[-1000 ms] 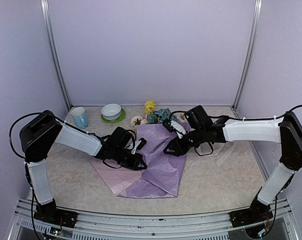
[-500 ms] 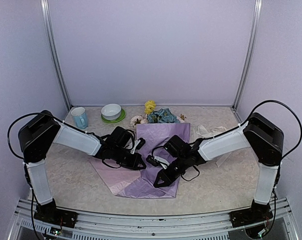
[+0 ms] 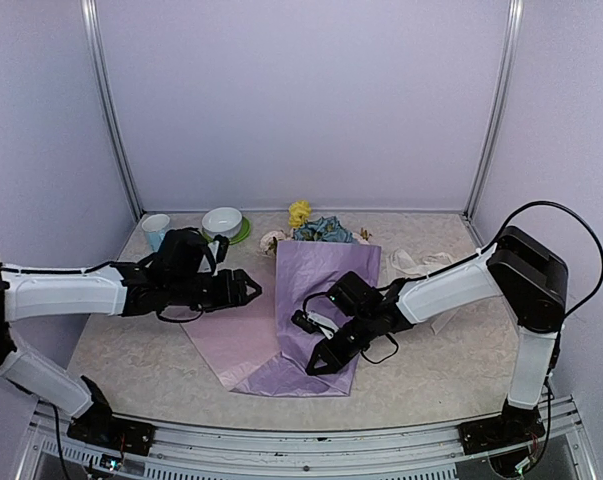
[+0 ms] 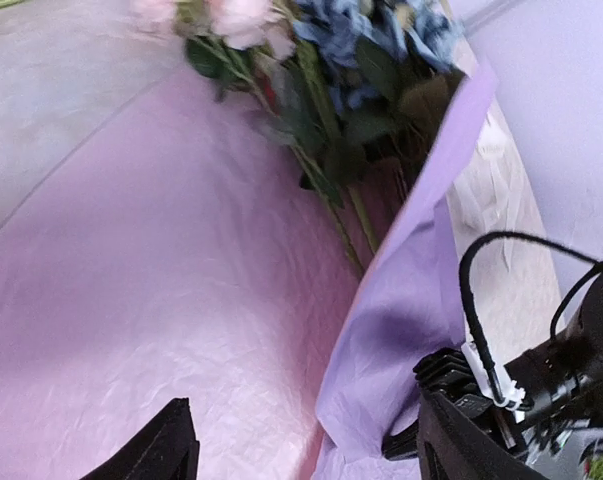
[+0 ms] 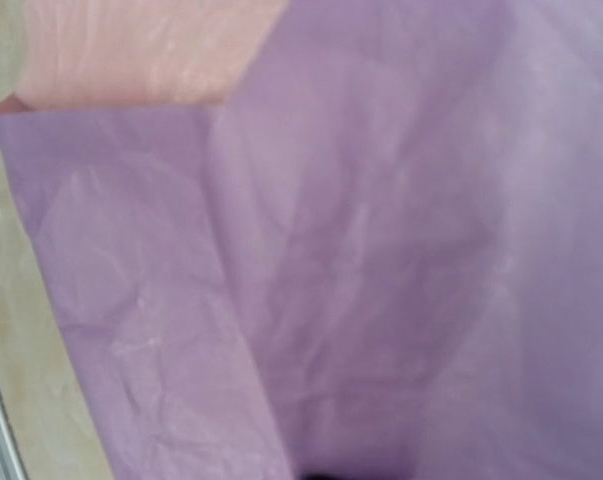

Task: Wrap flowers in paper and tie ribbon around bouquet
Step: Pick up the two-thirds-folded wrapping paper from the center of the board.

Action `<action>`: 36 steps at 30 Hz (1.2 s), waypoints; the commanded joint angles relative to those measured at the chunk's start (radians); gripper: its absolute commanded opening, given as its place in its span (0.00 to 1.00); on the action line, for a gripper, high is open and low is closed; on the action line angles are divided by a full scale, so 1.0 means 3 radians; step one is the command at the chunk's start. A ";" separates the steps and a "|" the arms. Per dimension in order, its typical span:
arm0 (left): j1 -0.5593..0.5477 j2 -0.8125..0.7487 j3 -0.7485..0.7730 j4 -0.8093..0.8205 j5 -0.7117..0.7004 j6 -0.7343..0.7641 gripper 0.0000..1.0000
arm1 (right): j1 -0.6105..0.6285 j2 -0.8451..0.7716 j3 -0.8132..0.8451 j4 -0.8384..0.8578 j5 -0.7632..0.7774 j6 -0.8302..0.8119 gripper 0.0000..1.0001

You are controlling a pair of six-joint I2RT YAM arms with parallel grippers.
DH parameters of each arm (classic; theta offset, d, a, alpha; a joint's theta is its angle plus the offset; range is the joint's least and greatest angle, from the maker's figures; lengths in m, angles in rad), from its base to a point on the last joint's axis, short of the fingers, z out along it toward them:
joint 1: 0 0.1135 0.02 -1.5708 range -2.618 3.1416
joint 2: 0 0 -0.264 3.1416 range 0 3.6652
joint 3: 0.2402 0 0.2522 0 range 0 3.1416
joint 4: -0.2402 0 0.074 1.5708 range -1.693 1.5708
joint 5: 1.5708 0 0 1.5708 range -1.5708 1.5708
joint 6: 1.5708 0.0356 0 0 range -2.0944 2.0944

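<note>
The paper (image 3: 326,300) lies on the table, its lilac flap folded over from the right and the pink inner side (image 3: 226,335) bare on the left. The flowers (image 3: 316,231) stick out at the far end; in the left wrist view their stems (image 4: 326,185) run under the flap (image 4: 421,280). My left gripper (image 3: 245,290) hovers open over the pink inner side, near the flap, its fingers (image 4: 171,450) wide apart with nothing between. My right gripper (image 3: 316,362) is shut, tips down on the flap's near part; lilac paper (image 5: 381,250) fills its view. The ribbon (image 3: 419,262) lies to the right.
A white bowl on a green saucer (image 3: 224,224) and a pale blue mug (image 3: 154,231) stand at the back left. A yellow flower head (image 3: 298,212) lies against the back wall. The right arm's cable (image 3: 381,350) loops over the paper.
My left gripper let go, opened and rose back and to the left, still over the pink paper. My right gripper went from the flap's far end to its near part and shut there.
</note>
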 commanded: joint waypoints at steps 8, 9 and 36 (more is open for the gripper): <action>0.0283 -0.1247 -0.1655 -0.0237 -0.0098 -0.1636 0.89 | 0.0068 0.0024 -0.0146 -0.0144 0.0215 -0.0154 0.01; 0.0293 -0.1258 -0.1720 -0.0153 -0.0072 -0.1661 0.90 | 0.0068 0.0024 -0.0158 -0.0133 0.0216 -0.0152 0.01; 0.0138 -0.1358 -0.1641 0.0372 -0.0289 -0.1501 0.52 | 0.0085 0.0053 -0.0100 -0.0191 0.0235 -0.0177 0.01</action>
